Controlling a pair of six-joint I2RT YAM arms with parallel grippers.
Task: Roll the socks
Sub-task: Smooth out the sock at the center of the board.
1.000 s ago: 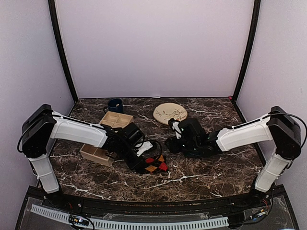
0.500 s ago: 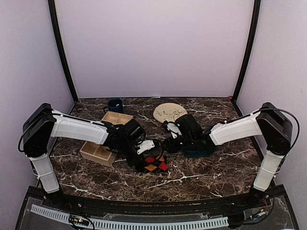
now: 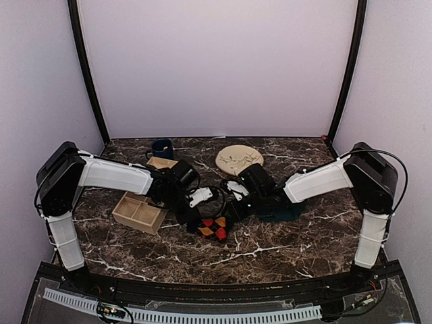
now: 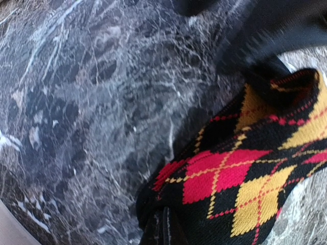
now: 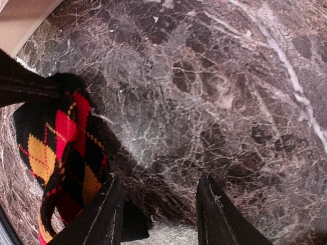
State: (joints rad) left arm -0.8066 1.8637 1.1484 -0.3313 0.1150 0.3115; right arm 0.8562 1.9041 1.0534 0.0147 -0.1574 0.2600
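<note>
I am watching the argyle socks (image 4: 240, 184) lying bunched on the marble-patterned tabletop (image 3: 304, 236), near its middle and between the two wrists. The knit is showing fine stitches: a black ground with red and yellow-orange diamonds crossed by thin dotted lines. The fabric is folding softly at its edges. The tabletop is looking hard and glossy, dark brown with white veins.

The left gripper (image 4: 163, 227) is clamping one end of the argyle socks. In its wrist view the two dark fingers are pressing together at the bottom edge, with the knit coming out from between them. The right gripper (image 5: 159, 179) is standing spread wide, its fingers (image 5: 110, 214) well apart with mostly bare marble between them. The argyle socks are lying against the outer side of one finger, and it is gripping nothing.

The teal-green socks (image 3: 287, 212) are lying as a dark soft heap under the right forearm, just right of the argyle ones; I cannot tell whether the two are touching. A wooden divided tray (image 3: 138, 212) is sitting beside the left forearm, with a dark blue mug (image 3: 162, 148) and a pale round plate (image 3: 239, 159) resting farther back
</note>
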